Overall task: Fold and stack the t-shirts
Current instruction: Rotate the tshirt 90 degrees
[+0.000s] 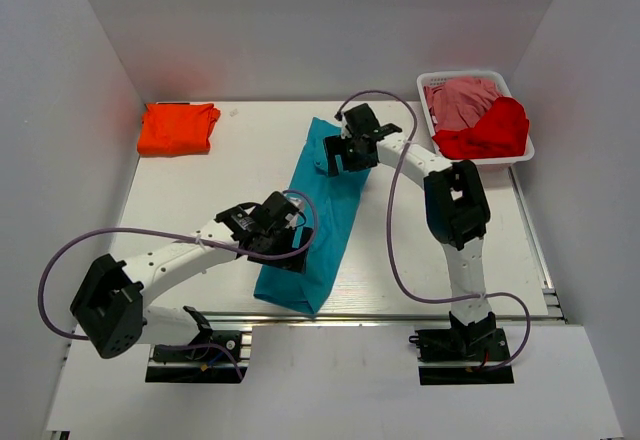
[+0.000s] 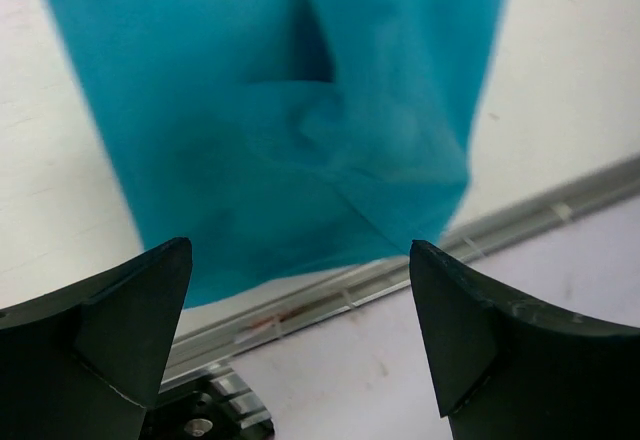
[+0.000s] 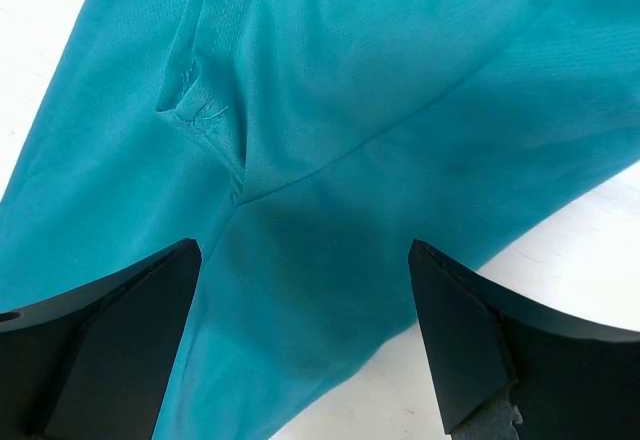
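Observation:
A teal t-shirt (image 1: 318,215), folded into a long narrow strip, lies diagonally across the middle of the table. My left gripper (image 1: 288,245) hovers open over its near end; in the left wrist view the gripper (image 2: 300,295) holds nothing, and the teal t-shirt (image 2: 300,140) ends just short of the table's front rail. My right gripper (image 1: 335,155) is open over the strip's far end. In the right wrist view the gripper (image 3: 305,270) has the teal cloth (image 3: 350,110) and a sleeve seam below it. An orange t-shirt (image 1: 178,128) sits folded at the back left.
A white basket (image 1: 470,78) at the back right holds a pink t-shirt (image 1: 462,100) and a red t-shirt (image 1: 490,132), both crumpled. White walls enclose the table on the left, back and right. A metal rail (image 2: 520,215) runs along the front edge.

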Motion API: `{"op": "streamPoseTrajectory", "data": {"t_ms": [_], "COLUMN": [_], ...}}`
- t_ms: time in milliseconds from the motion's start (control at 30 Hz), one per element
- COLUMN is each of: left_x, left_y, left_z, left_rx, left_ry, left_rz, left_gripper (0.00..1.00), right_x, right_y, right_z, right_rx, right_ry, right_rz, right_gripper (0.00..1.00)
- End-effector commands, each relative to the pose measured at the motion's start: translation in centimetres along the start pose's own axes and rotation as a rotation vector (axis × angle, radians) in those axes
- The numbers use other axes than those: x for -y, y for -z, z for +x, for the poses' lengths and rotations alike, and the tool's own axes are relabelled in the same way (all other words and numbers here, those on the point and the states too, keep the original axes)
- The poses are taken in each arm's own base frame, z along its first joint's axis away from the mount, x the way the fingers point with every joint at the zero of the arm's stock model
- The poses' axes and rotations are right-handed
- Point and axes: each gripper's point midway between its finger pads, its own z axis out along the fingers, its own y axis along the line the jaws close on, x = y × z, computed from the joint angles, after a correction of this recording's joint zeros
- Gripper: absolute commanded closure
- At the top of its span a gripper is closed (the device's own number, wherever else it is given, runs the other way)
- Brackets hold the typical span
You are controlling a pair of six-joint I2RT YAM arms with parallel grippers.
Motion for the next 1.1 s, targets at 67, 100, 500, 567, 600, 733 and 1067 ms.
{"op": "streamPoseTrajectory", "data": {"t_ms": [67, 100, 500, 567, 600, 733, 1067], "left_x": [-2.0, -1.5, 0.1, 0.5, 0.2, -1.6, 2.0], "left_y": [-0.1, 0.1, -2.2, -2.3, -2.7, -2.1, -2.2], "left_z": [-1.4, -2.4, -7.1, -8.3, -8.5, -8.5, -11.4], "left_rx": [0.118, 0.16, 0.182, 0.194, 0.185, 0.186, 0.379], "left_ry": [0.048, 0.049, -0.105, -0.108, -0.098, -0.033, -0.305], "left_rz": [-0.096, -0.072, -0.03, -0.015, -0.024, -0.076, 0.221], "left_gripper": [0.0, 0.0, 0.0, 0.0, 0.0, 0.0, 0.1], "right_x": [0.8, 0.7, 7.0, 8.2, 8.8, 8.2, 2.7], "right_y": [-3.0, -2.9, -9.9, -8.7, -8.1, -1.3, 11.0], "right_z": [1.3, 0.1, -4.2, -7.4, -8.3, -14.1, -10.5], "right_rx": [-0.053, -0.037, 0.032, 0.115, 0.141, 0.309, 0.329], "right_ry": [-0.02, -0.022, -0.041, -0.019, -0.005, 0.084, 0.088], "right_rz": [0.04, 0.045, 0.111, 0.111, 0.121, 0.124, -0.032], "right_gripper": [0.1, 0.1, 0.1, 0.1, 0.1, 0.1, 0.1]}}
